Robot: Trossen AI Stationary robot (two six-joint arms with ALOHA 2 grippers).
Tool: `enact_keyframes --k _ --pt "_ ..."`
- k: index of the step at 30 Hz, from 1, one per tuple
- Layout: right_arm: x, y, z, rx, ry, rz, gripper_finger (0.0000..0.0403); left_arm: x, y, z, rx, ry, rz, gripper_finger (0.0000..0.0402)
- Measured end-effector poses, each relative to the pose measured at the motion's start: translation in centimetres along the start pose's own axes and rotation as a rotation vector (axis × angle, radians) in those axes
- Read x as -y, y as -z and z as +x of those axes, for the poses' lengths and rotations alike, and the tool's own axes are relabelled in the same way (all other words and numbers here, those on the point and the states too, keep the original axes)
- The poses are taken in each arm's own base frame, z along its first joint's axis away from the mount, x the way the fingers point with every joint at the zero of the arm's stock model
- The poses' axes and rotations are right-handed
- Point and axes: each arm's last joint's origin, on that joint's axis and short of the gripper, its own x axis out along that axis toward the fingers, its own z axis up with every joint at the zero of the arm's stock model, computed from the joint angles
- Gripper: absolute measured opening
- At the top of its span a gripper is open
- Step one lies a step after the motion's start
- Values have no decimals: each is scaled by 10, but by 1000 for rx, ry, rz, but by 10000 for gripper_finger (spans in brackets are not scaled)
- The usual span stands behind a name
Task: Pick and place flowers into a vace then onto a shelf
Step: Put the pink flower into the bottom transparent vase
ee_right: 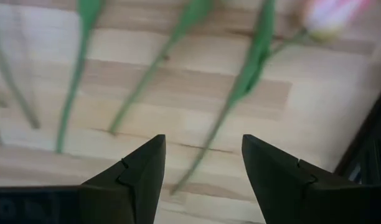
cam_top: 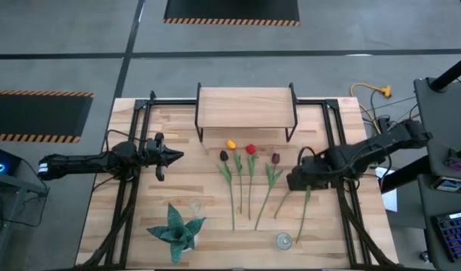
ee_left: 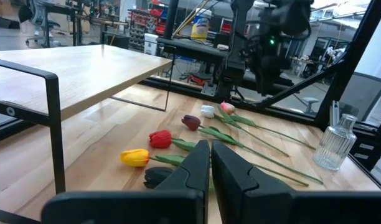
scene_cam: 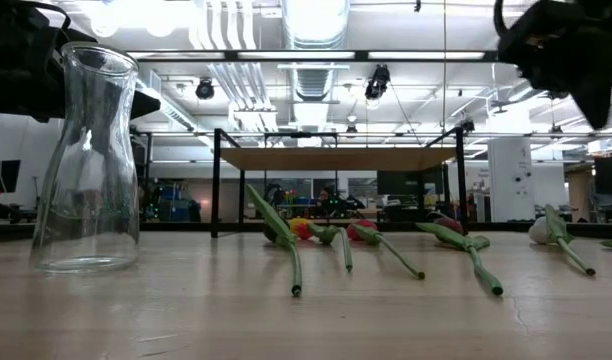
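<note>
Several tulips lie flat on the table in front of the shelf: yellow, black, red and maroon. A white-pink head shows in the right wrist view. My right gripper is open and hovers above the rightmost stems. One green stem lies below the gap between its fingers. My left gripper is shut and held off the table at the left, pointing toward the flowers. A clear glass vase stands upright on the near part of the table.
A spiky teal star-shaped plant sits near the table's near-left edge. A small ribbed glass bottle stands at the near right, by the stem ends. Black frame rails run along both sides of the table. Bare wood lies between vase and flowers.
</note>
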Motion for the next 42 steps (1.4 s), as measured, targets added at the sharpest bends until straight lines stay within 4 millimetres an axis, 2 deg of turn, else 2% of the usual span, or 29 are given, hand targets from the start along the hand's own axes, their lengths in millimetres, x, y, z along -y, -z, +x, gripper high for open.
enact_keyframes --k 9,17,28,35,42 --pt "11 14 40 95 170 85 203 0 0 0 0 0 0 0" --pt "4 15 66 148 272 103 203 0 0 0 0 0 0 0" --pt "-11 16 99 115 204 83 203 0 1 0 -9 -2 1 0" --pt "-9 14 107 122 244 91 203 0 2 0 -15 -3 1 0" --pt "-7 15 95 114 204 121 203 0 2 0 -15 -3 1 0"
